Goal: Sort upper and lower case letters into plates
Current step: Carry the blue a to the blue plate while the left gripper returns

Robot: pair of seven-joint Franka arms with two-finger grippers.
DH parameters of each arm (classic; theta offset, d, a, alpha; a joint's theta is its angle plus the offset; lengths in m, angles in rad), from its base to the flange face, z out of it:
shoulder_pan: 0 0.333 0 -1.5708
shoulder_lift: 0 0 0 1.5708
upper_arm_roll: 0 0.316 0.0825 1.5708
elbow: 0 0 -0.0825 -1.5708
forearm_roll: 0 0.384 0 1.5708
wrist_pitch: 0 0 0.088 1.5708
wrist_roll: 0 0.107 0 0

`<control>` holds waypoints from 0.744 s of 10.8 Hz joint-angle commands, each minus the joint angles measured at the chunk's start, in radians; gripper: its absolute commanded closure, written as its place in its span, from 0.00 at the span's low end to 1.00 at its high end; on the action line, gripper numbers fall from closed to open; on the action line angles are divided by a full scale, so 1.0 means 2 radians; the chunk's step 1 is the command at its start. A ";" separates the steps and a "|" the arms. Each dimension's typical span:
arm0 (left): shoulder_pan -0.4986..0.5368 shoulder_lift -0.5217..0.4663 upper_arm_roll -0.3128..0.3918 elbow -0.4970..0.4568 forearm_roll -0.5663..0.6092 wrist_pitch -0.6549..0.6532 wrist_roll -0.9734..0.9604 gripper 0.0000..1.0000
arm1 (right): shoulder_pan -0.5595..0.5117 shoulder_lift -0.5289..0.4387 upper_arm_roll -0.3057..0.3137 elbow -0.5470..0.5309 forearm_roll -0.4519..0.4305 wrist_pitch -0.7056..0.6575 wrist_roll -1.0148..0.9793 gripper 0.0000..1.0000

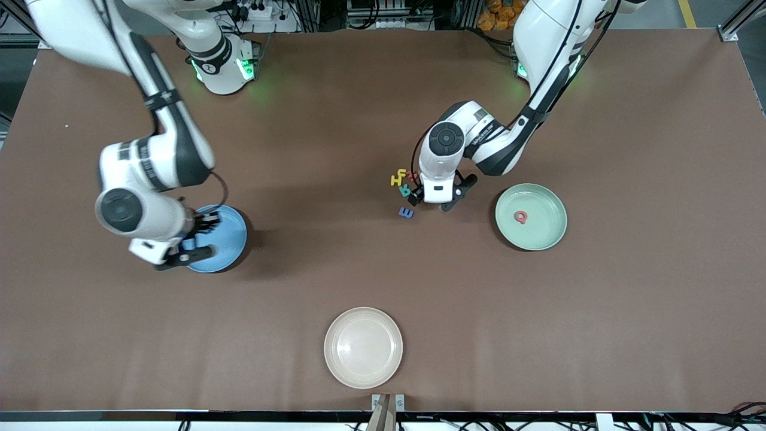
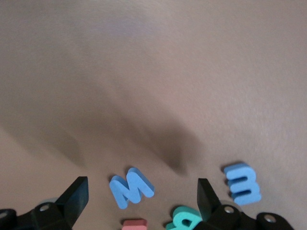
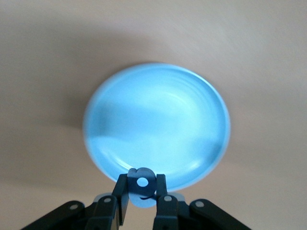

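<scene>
Letters lie in a small cluster near the middle of the brown table (image 1: pixel 383 108), just toward the right arm's end from the left gripper (image 1: pixel 441 196). In the front view a yellow F lies farthest from the camera, with a yellow H and a bit of a red piece (image 1: pixel 412 176) beside it, a teal letter (image 1: pixel 405 191) comes next, and a blue lower-case m lies nearest the camera. The left wrist view adds a blue M (image 2: pixel 131 186) lying flat between the spread fingers (image 2: pixel 76 194), with the blue lower-case m off to one side and the teal letter and the red piece at the picture's edge. The left gripper hangs low over this cluster with its jaws wide apart and nothing between them.

The pale mint green plate (image 1: pixel 547 234) sits toward the left arm's end of the table, near the cluster, and holds one small red letter with a round hole (image 1: pixel 521 217).

The blue plate (image 1: pixel 230 236) sits toward the right arm's end. The right gripper (image 1: pixel 190 242) is over the edge of this plate, its jaws closed on a small blue letter with a round hole (image 3: pixel 142 186), which the right wrist view shows pinched between the fingertips above the plate's rim.

A cream-white plate (image 1: pixel 363 377) lies nearest the front camera, well apart from the other two and from the letters.
</scene>
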 commanded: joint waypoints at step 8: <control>0.000 0.003 0.005 0.003 -0.004 -0.002 -0.194 0.00 | 0.009 0.055 -0.023 -0.001 0.010 0.059 0.000 0.01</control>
